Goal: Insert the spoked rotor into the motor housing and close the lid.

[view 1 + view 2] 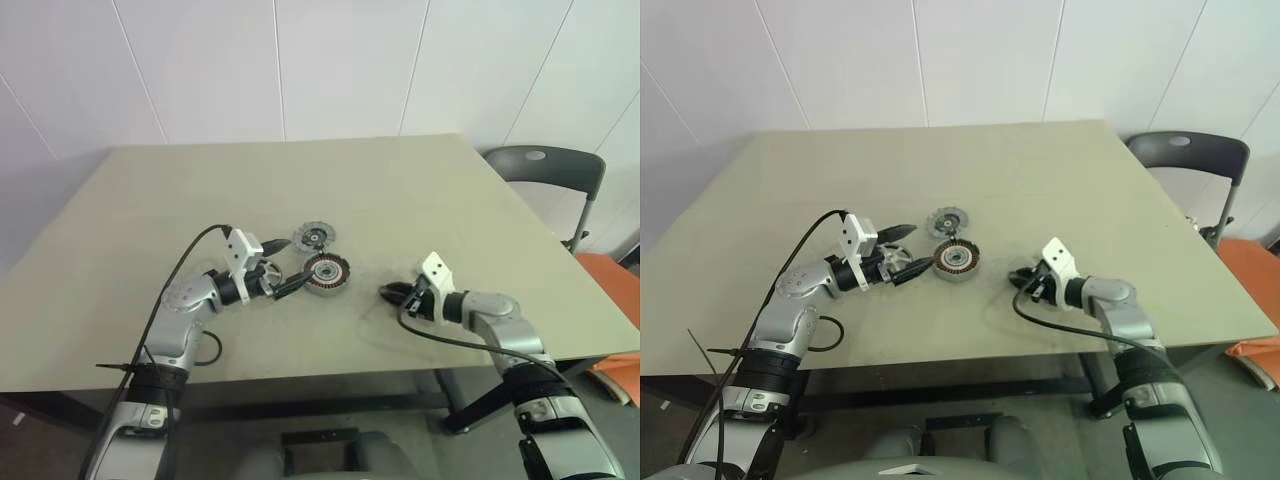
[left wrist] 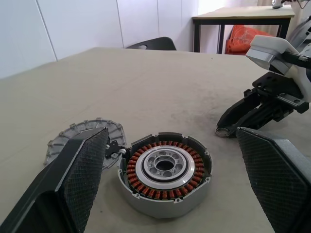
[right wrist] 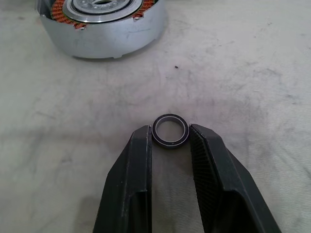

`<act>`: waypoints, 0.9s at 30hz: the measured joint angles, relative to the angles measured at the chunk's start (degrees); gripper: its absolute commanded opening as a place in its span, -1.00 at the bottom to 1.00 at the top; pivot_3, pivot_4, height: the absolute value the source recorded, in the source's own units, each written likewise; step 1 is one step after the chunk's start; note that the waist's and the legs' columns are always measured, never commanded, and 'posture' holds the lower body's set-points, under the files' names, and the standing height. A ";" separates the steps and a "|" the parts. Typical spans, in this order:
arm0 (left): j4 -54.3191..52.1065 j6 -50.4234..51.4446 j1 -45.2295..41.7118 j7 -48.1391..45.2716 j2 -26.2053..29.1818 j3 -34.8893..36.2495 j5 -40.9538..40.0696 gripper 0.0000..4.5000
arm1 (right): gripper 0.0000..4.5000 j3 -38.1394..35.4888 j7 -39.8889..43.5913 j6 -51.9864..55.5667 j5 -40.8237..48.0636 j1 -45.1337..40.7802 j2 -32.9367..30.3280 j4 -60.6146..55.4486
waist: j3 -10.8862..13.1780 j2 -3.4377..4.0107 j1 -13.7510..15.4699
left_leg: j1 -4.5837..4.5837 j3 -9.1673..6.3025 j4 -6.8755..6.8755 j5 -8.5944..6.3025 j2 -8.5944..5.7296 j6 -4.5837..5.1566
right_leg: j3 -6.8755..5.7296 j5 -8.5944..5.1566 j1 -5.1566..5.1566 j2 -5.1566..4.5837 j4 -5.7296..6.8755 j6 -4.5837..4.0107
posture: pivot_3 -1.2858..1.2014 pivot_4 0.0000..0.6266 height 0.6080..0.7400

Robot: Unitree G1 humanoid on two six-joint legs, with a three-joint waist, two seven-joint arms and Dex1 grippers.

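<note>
Starting at the left of the beige table (image 1: 420, 190), the left gripper (image 2: 167, 194) hangs level just above the surface with its two black fingers spread wide and nothing between them. From the left wrist camera the motor housing (image 2: 165, 172) sits framed in the gap between those fingers, untouched. A shiny silver wheel, apparently the spoked rotor (image 1: 262, 271), lies close beneath this gripper, partly hidden by it. Just beyond the housing lies the lid (image 1: 314, 237), flat on the table with its dark centre facing up and its ribbed edge visible; it is beside the housing, not on it. The housing (image 1: 326, 272) itself stands upright near the table's middle, copper-red windings ringing a pale hub, its top open and uncovered.

Farther right, well apart from the housing, the right gripper (image 3: 170, 141) tilts down to the tabletop. Its fingers have narrowed around a small dark ring (image 3: 170, 130) lying flat, one fingertip at each side of it, apparently touching it. At the far right, off the table, stands a grey chair (image 1: 545, 165).
</note>
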 measured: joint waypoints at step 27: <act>-11.99 6.19 11.07 3.10 3.86 1.39 -5.54 1.00 | -0.67 7.17 -5.63 14.46 2.07 -12.51 11.12 -6.34 | 0.04 0.09 0.16 | -0.83 0.00 -0.07 0.01 0.00 0.01 | -0.15 0.17 -0.87 -0.15 0.04 -0.26 | 0.03 -1.00 1.00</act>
